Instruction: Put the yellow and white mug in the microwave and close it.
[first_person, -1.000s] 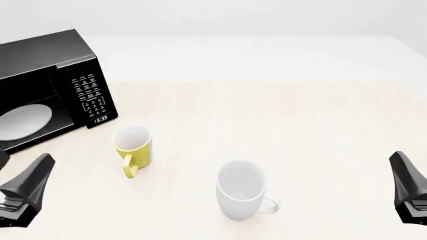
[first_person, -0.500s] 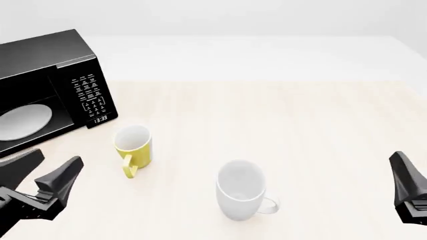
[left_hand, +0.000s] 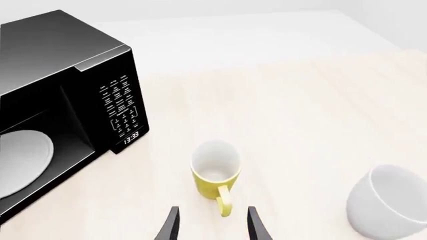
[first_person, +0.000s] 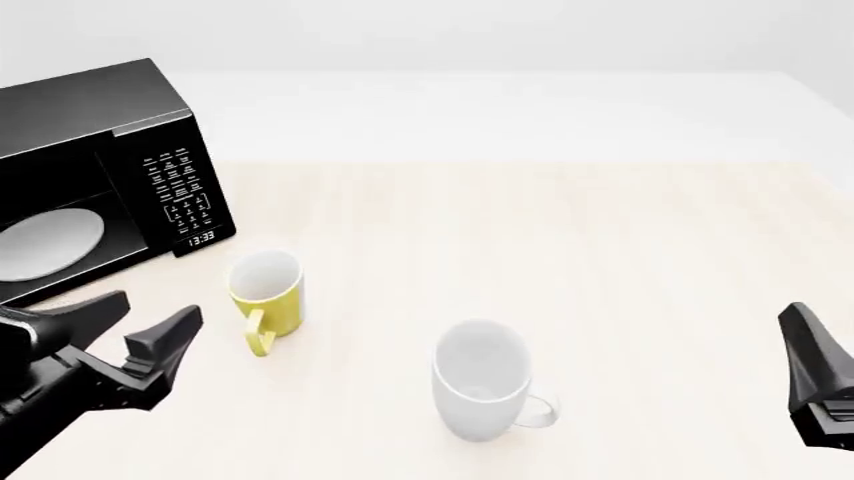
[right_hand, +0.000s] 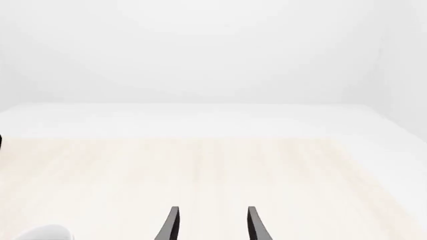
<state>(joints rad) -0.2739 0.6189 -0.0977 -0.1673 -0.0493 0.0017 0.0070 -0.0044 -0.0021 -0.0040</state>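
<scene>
Large white mug (first_person: 482, 391) standing upright on pale wooden table (first_person: 601, 260), handle toward the right

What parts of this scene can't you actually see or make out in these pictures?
- The microwave: its left part is cut off by the frame edge in the front and left wrist views, and no door shows.
- Keypad lettering: too small to read.
- Right claw: cut off by the front view's right edge.
- White mug: only a sliver shows in the right wrist view.

Left gripper (first_person: 144, 325) nearer yellow mug (first_person: 264, 289)
</scene>
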